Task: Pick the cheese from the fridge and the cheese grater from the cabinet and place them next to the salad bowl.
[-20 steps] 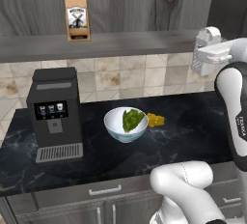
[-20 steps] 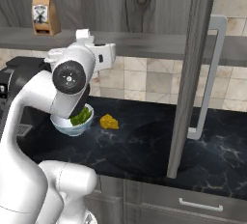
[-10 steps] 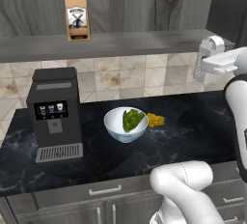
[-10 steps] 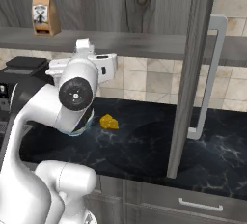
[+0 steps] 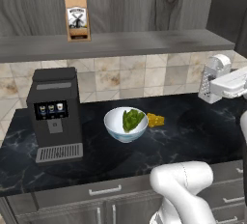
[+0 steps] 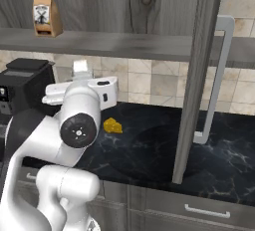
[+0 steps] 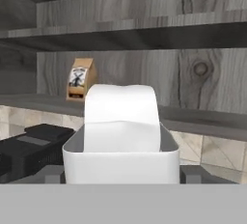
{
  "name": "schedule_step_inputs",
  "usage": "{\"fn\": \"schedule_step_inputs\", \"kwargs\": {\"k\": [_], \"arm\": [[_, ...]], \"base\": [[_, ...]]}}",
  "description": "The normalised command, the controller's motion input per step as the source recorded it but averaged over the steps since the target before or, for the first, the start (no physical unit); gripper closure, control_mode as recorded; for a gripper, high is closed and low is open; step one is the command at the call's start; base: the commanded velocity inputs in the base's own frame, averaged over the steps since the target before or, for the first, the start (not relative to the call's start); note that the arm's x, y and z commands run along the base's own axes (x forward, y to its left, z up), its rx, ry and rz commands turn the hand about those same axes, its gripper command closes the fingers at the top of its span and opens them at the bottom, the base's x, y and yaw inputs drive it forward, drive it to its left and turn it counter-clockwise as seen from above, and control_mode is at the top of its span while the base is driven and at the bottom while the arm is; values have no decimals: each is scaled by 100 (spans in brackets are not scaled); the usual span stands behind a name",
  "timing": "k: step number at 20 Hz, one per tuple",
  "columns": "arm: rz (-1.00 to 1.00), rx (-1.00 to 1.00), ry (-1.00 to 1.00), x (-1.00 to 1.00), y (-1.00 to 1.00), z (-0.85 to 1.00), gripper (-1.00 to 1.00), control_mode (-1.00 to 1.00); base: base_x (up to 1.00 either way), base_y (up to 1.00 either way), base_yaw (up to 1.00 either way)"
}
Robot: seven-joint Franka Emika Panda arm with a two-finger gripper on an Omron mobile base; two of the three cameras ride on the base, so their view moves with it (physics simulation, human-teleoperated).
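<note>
A: Left base view, items?

B: Salad bowl (image 5: 125, 124), white with green leaves, stood on the black marble counter (image 5: 193, 126). Cheese (image 5: 155, 119), a small yellow chunk, lay touching or just beside the bowl's right rim. Black coffee machine (image 5: 54, 114) stood at the counter's left end. Brown paper bag (image 5: 77, 18) with a white label stood upright on the cabinet (image 5: 120, 6) shelf. Cheese grater (image 5: 214, 78), grey-white with a loop handle, was in the air at the right edge, above the counter and below the shelf, clamped in the gripper (image 5: 218, 87). Jaws stood partly apart, closed against the grater's sides.

A: Right base view?

B: The white arm covered the bowl. Cheese (image 6: 113, 125) lay on the counter (image 6: 209, 160) just right of the arm. The grater's (image 6: 80, 69) top showed above the hand. The paper bag (image 6: 44, 15) stood at the shelf's left end. The open cabinet door (image 6: 199, 70), with its pale bar handle (image 6: 219, 80), hung edge-on at the right.

A: Hand view?

B: The grater (image 7: 121, 133) sat close to the lens, loop handle up. One finger (image 7: 191, 174) pressed on each flank. The bag (image 7: 78, 79) stood on the shelf behind it, and the coffee machine (image 7: 34, 143) lay at lower left.
</note>
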Motion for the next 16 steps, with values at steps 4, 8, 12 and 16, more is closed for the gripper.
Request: {"fn": "schedule_step_inputs", "kwargs": {"k": [4,8,12,16], "arm": [[1,1,0,-7,0,-54,100,-100],[3,4,0,0,0,-42,100,-100],[4,1,0,0,0,-45,100,-100],[7,0,0,16,0,-54,100,-100]], "base": [[0,0,0],[0,0,0],[0,0,0],[0,0,0]]}}
